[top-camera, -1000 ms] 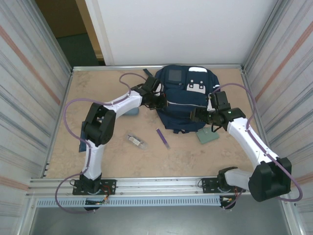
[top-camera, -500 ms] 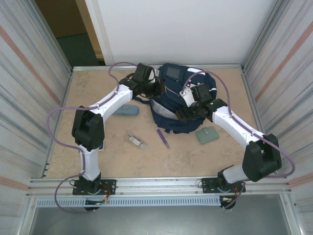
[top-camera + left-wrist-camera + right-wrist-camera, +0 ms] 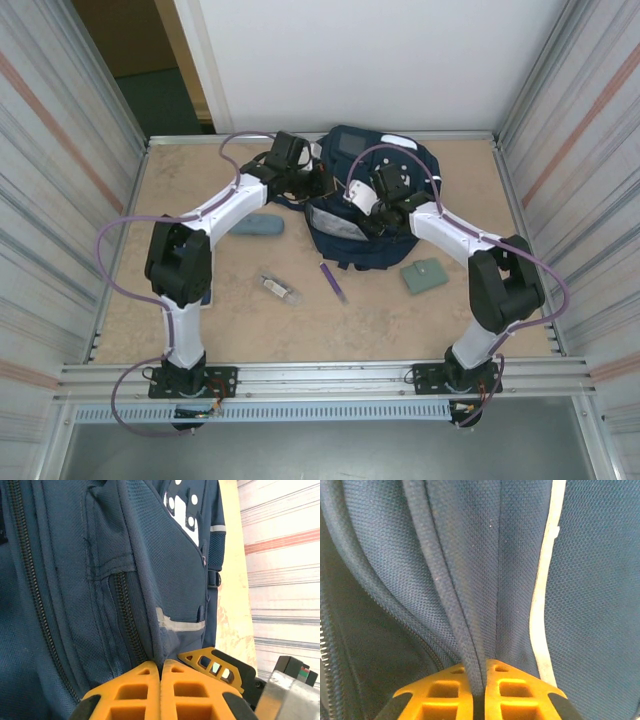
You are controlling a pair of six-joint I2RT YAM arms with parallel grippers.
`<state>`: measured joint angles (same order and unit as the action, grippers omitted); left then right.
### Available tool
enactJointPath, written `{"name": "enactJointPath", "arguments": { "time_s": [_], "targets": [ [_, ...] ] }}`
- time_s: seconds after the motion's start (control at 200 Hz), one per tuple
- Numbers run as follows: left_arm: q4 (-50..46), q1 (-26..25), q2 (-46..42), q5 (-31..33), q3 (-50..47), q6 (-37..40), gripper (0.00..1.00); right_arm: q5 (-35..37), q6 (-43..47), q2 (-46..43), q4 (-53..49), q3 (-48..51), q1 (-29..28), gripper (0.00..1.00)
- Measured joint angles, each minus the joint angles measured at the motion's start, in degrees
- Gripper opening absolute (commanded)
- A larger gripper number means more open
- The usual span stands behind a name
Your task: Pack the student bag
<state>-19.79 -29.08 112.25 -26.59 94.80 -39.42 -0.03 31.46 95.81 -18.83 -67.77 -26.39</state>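
- Backpack of navy blue fabric with white patches [image 3: 365, 250], large, at the far middle of the tan table [image 3: 180, 180], close to the back wall, with a pale grey panel on show at its near-left side.
- Left gripper [image 3: 310, 190] at the left flank of the backpack; seen from the left wrist [image 3: 161, 667], orange fingers [image 3: 135, 690] pressed together on a pinched fold of navy cloth [image 3: 90, 580], just beside a dark zipper [image 3: 122, 615].
- Further along that same side, a white patch with dark dots [image 3: 182, 510] and a thin grey strip [image 3: 180, 626].
- Right gripper [image 3: 376, 213] over the middle of the backpack; seen from the right wrist [image 3: 479, 672], orange fingers [image 3: 520, 695] clamped tight on a rounded piped seam [image 3: 445, 580] of the navy fabric [image 3: 590, 580], a white trim line [image 3: 545, 580] just to the right of it.
- On the bare table, nearer the arm bases:
  - grey-blue oblong pouch [image 3: 265, 224], just left of the backpack;
  - small clear packet [image 3: 279, 288], well apart from the backpack;
  - purple pen [image 3: 334, 282], upper end near the backpack's near edge;
  - flat green square pad [image 3: 424, 275], near the backpack's near-right corner.
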Motion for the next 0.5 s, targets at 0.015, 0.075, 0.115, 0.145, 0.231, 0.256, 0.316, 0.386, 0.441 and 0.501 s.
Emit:
{"name": "enactJointPath", "arguments": {
  "time_s": [0.015, 0.075, 0.115, 0.145, 0.231, 0.256, 0.316, 0.386, 0.441, 0.501],
  "targets": [
    [0.3, 0.2, 0.0, -0.2, -0.1, 0.0, 0.0, 0.0, 0.3, -0.1, 0.2, -0.1, 0.0, 0.0],
    [1.5, 1.0, -0.2, -1.3, -0.8, 0.1, 0.16, 0.1, 0.3, -0.3, 0.3, -0.6, 0.0, 0.0],
    [2.2, 1.6, -0.6, -1.8, -1.4, 0.5, 0.3, 0.2, 0.2, -0.3, -0.1, -1.4, 0.0, 0.0],
    [2.9, 2.1, -1.0, -2.0, -2.1, 0.5, 0.35, 0.3, 0.0, -0.4, -0.9, -2.5, -0.1, 0.0],
    [3.8, 4.3, -4.2, -1.9, -5.6, 0.8, 0.39, 1.0, -1.3, -0.4, -4.7, -6.6, 0.3, 0.0],
    [3.8, 4.9, -5.5, -1.8, -6.8, 0.9, 0.39, 1.4, -1.8, -0.4, -6.3, -8.5, 0.6, 0.0],
    [4.2, 6.5, -9.2, -0.9, -10.3, 1.3, 0.39, 2.2, -2.9, -0.4, -9.5, -13.0, 1.0, 0.0],
    [5.0, 7.6, -13.4, -0.1, -14.4, 1.7, 0.4, 4.2, -4.0, -0.4, -12.3, -18.1, 1.4, 0.0],
    [5.9, 7.6, -16.9, 0.3, -18.4, 2.0, 0.41, 5.7, -4.2, -0.4, -14.0, -21.4, 1.5, 0.0],
    [6.5, 7.0, -20.4, 0.7, -23.1, 2.1, 0.42, 6.9, -4.2, -0.3, -15.4, -24.0, 1.7, 0.0]
  ]
}}
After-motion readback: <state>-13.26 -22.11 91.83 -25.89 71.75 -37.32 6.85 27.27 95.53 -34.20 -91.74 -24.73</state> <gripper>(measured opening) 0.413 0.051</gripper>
